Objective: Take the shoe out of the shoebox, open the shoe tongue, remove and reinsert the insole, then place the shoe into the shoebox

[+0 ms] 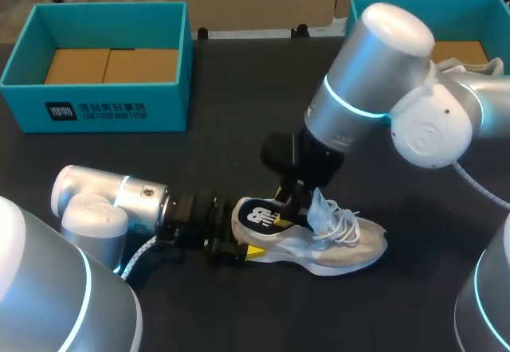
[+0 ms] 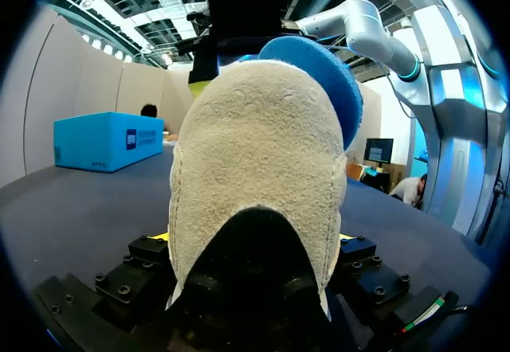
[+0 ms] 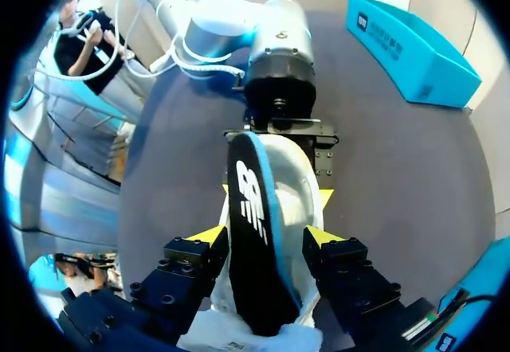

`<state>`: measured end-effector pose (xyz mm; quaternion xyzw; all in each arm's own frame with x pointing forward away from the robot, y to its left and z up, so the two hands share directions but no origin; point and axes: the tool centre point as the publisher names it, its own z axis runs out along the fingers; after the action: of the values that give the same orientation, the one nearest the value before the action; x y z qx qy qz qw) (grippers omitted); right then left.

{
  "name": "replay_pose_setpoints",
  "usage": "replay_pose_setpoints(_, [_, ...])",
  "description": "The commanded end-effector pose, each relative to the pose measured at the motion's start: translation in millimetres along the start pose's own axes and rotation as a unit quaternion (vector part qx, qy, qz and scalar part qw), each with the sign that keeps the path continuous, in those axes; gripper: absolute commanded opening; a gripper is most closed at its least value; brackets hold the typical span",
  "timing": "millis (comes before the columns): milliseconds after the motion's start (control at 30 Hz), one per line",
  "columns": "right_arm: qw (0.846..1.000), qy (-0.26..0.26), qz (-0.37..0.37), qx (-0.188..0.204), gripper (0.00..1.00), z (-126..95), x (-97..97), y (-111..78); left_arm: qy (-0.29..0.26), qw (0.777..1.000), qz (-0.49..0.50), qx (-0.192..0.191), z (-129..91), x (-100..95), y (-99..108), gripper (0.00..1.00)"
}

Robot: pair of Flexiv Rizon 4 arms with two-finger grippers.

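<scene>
A beige and white laced running shoe (image 1: 351,244) is laid on its sole on the dark table (image 1: 239,129), toward the near side. Its long axis runs across the head view, with the heel toward the left arm and the toe toward the right. The heel is clamped from both sides by the left gripper (image 1: 239,250), which comes in low along the table. In the left wrist view the suede heel fills the space between the yellow tips.

A dark insole with a blue edge and a white logo (image 1: 261,215) is raised on edge out of the heel opening. It is pinched between the fingers of the right gripper (image 1: 293,202), which hangs above it. The laces are seen loose over the tongue.

At the far left a teal open-topped cardboard box (image 1: 96,105) is set, its brown floor showing. A second teal box (image 1: 374,3) at the far right is largely hidden by the right arm. Both boxes stand well apart from the shoe, with a broad band of table surface between.
</scene>
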<state>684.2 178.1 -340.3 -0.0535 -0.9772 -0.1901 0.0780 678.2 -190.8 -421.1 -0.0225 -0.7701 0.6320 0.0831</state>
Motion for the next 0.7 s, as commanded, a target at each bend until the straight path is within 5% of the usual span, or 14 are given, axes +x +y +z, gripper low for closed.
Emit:
replay_pose_setpoints(33, [1.000,0.016,-0.001,0.006,0.59,8.0,-8.3,5.5,0.000,1.000,0.000,0.000,1.6,-1.9,3.3,0.00])
replay_pose_setpoints(700, [0.996,0.086,0.009,0.019,0.45,17.0,-1.3,-5.1,0.000,1.000,0.000,0.000,1.6,-1.9,3.3,0.00])
